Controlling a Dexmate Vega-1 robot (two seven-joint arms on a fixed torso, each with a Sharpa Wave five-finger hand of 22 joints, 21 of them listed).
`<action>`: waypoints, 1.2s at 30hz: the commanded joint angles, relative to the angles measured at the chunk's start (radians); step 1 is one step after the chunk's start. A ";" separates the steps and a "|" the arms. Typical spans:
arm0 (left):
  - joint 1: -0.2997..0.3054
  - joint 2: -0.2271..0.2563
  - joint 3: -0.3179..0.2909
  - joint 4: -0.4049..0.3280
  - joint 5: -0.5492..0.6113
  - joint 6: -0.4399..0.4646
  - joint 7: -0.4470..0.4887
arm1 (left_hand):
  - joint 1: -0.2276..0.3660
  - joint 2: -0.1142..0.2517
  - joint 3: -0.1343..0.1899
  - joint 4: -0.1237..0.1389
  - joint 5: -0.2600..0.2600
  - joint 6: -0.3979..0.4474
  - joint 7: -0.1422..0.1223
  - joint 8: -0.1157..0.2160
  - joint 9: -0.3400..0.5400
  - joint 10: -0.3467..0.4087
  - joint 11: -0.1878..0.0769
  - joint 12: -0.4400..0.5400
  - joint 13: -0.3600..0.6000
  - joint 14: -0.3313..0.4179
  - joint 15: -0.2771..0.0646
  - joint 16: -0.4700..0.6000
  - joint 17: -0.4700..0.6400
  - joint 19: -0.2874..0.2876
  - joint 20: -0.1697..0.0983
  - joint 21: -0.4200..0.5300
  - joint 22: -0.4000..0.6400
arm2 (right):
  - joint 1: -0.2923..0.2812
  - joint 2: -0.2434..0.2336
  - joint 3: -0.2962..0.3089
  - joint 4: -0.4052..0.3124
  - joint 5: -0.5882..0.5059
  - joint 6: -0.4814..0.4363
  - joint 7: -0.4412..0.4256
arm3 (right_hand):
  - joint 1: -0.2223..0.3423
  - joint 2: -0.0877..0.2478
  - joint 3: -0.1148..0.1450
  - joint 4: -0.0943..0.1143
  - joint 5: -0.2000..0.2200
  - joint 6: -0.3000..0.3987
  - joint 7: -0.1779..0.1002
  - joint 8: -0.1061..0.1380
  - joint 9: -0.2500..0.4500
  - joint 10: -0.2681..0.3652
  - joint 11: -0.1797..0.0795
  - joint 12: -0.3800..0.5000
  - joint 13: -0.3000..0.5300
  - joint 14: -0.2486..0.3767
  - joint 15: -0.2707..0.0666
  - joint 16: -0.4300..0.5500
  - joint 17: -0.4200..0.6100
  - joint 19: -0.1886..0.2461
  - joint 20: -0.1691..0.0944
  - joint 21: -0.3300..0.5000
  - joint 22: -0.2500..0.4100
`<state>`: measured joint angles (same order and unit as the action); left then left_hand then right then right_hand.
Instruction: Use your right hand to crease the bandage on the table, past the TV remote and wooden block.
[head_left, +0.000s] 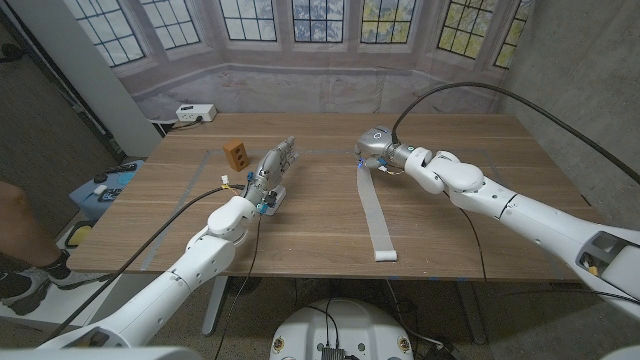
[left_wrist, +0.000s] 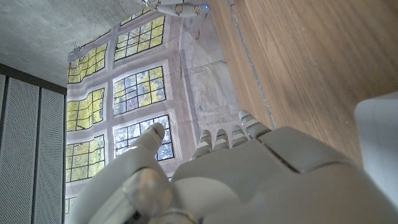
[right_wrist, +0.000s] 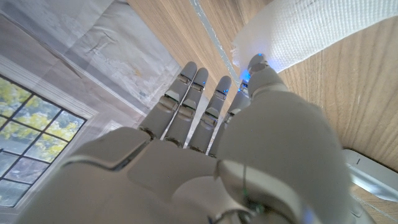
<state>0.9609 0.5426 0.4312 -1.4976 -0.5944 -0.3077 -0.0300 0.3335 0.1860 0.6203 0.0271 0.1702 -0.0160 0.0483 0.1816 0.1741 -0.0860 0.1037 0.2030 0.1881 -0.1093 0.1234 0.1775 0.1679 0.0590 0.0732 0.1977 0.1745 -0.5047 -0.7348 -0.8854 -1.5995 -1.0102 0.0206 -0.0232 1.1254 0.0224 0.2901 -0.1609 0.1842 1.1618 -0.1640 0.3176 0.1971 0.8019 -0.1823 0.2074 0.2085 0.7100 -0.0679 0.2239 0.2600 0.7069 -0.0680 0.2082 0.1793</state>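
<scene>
A long white bandage (head_left: 376, 210) lies on the wooden table (head_left: 480, 150), running from the near edge away toward my right hand (head_left: 377, 144). That hand sits at the strip's far end. In the right wrist view its thumb presses the raised end of the bandage (right_wrist: 298, 31) against the fingers (right_wrist: 205, 106), which reach out straight. The small wooden block (head_left: 236, 153) stands at the far left of the table. My left hand (head_left: 270, 170) stands on its edge just right of the block, fingers (left_wrist: 224, 137) straight and holding nothing. I cannot make out the TV remote around it.
Thin tape lines (head_left: 205, 170) mark the tabletop. A white power strip (head_left: 195, 113) lies on the table's far left corner. A blue box (head_left: 108, 190) sits left of the table, and part of a person (head_left: 15, 215) shows at the left edge.
</scene>
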 joint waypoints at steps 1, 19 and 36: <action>-0.007 0.001 -0.008 0.026 -0.013 -0.019 -0.029 | 0.008 -0.005 0.003 -0.007 0.004 -0.002 0.002 0.001 0.005 -0.009 0.003 -0.001 0.003 -0.004 0.000 -0.003 0.002 -0.006 0.006 -0.001 0.002 | -0.054 0.005 0.020 -0.086 -0.043 -0.129 0.067 | 0.003 -0.006 0.009 -0.002 0.000 0.015 0.004 0.006 0.003 0.007 0.005 -0.001 0.003 0.009 -0.164 -0.003 0.000 0.001 -0.087 0.007 0.002; -0.033 0.002 -0.003 0.061 -0.022 -0.031 -0.080 | 0.011 -0.005 0.002 -0.010 0.004 -0.003 0.002 0.001 0.005 -0.011 0.003 -0.001 0.003 -0.007 -0.001 -0.001 0.002 -0.007 0.006 -0.001 0.002 | -0.157 0.052 0.043 -0.189 -0.109 -0.349 0.112 | 0.002 -0.009 0.015 -0.001 -0.001 0.026 0.015 0.005 0.001 0.014 0.017 -0.002 0.001 0.015 -0.162 -0.003 -0.002 -0.001 -0.079 0.006 0.002; -0.045 -0.002 -0.003 0.086 -0.030 -0.040 -0.104 | 0.015 -0.004 0.002 -0.013 0.004 -0.002 0.003 0.002 0.005 -0.012 0.004 0.000 0.003 -0.009 -0.001 0.000 0.002 -0.008 0.006 -0.001 0.002 | -0.192 0.088 0.041 -0.226 -0.139 -0.469 0.140 | -0.004 -0.026 0.016 -0.002 0.002 0.031 0.020 0.003 -0.001 0.007 0.028 -0.007 0.000 0.016 -0.155 -0.008 -0.007 -0.004 -0.067 0.005 0.002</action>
<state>0.9250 0.5426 0.4281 -1.4297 -0.6185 -0.3415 -0.1181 0.3383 0.1827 0.6219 0.0206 0.1702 -0.0161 0.0483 0.1816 0.1742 -0.0933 0.1037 0.2031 0.1881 -0.1091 0.1232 0.1779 0.1679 0.0553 0.0769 0.1977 0.1745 -0.6703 -0.6719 -0.8460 -1.7999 -1.1264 -0.3569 0.0967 1.1239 0.0025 0.2978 -0.1618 0.1837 1.1845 -0.1479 0.3163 0.1925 0.8083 -0.1611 0.2032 0.2086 0.7168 -0.0713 0.2168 0.2506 0.7068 -0.0679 0.2082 0.1792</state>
